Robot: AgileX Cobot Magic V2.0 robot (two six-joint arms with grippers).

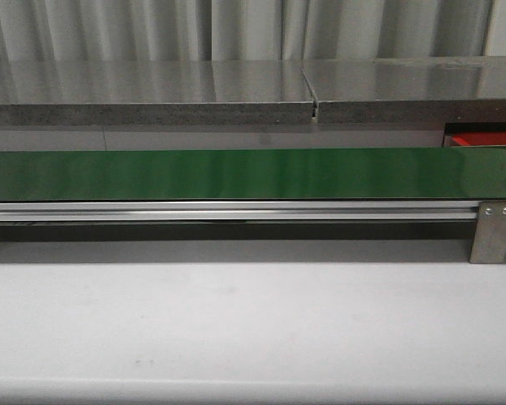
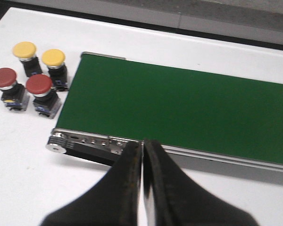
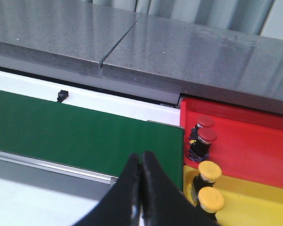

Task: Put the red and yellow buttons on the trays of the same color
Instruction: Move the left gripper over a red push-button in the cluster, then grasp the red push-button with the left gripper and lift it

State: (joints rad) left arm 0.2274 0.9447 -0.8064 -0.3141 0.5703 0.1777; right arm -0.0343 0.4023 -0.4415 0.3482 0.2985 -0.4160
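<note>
No readable writing. Shiny green conveyor belt (image 1: 236, 173) in an aluminium frame. Four round-capped plastic buttons, two yellow (image 2: 37, 54) and two red (image 2: 21, 82), stand beside its end; others stand in the glossy red tray (image 3: 254, 146) and yellow tray (image 3: 259, 197). Left gripper (image 2: 142, 150) and right gripper (image 3: 140, 162) are pressed together, empty.

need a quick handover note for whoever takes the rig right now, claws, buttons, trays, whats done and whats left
Left claw: shut, holding nothing, above the near rail at the belt's end.
Right claw: shut, holding nothing, near the other end of the green belt.
Done: two red buttons stand in the red tray; two yellow buttons stand in the yellow tray.
Left: two yellow buttons and two red buttons stand upright in a cluster on the white table beside the left claw's end of the belt. The belt has nothing on it in any view.
</note>
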